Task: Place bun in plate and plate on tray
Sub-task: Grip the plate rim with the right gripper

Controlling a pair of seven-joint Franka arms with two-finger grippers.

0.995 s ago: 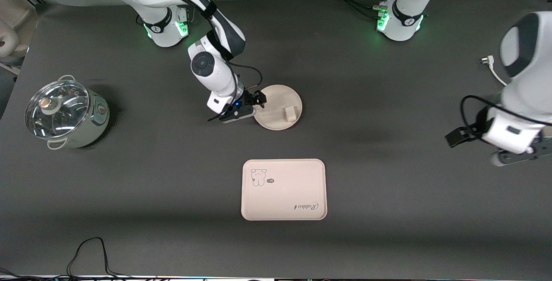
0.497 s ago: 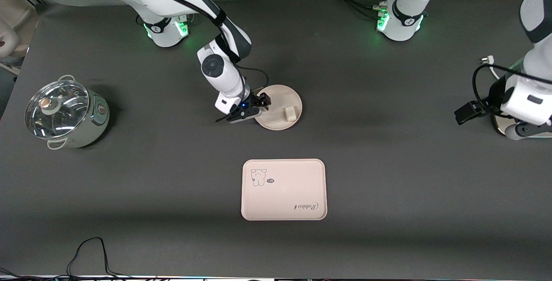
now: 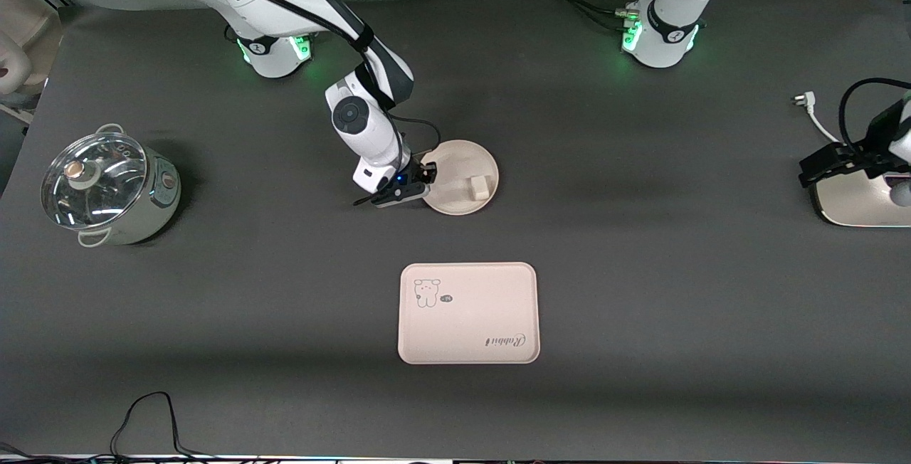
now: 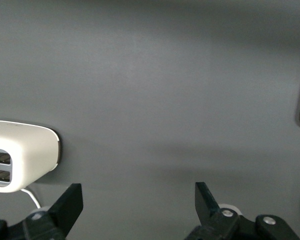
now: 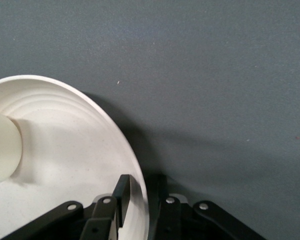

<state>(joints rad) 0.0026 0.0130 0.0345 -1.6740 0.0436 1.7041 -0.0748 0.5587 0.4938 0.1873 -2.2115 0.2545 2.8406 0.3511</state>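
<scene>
The round cream plate (image 3: 459,161) lies on the dark table, farther from the front camera than the tray (image 3: 470,332). The off-white bun (image 3: 478,187) sits in the plate near its rim. My right gripper (image 3: 427,178) is at the plate's rim on the side toward the right arm's end. In the right wrist view the right gripper (image 5: 140,195) is closing on the rim of the plate (image 5: 65,135), one finger inside and one outside, and the bun (image 5: 2,147) shows at the edge. My left gripper (image 3: 825,163) is open and empty over the toaster, and also shows in the left wrist view (image 4: 139,197).
A glass-lidded pot (image 3: 107,186) stands at the right arm's end. A white toaster (image 3: 854,204) stands at the left arm's end, also in the left wrist view (image 4: 20,155), with its plug (image 3: 803,99) lying on the table.
My right gripper has closed in on the plate's rim and is closing on it. My left arm has drawn back toward its end of the table, over the toaster.
</scene>
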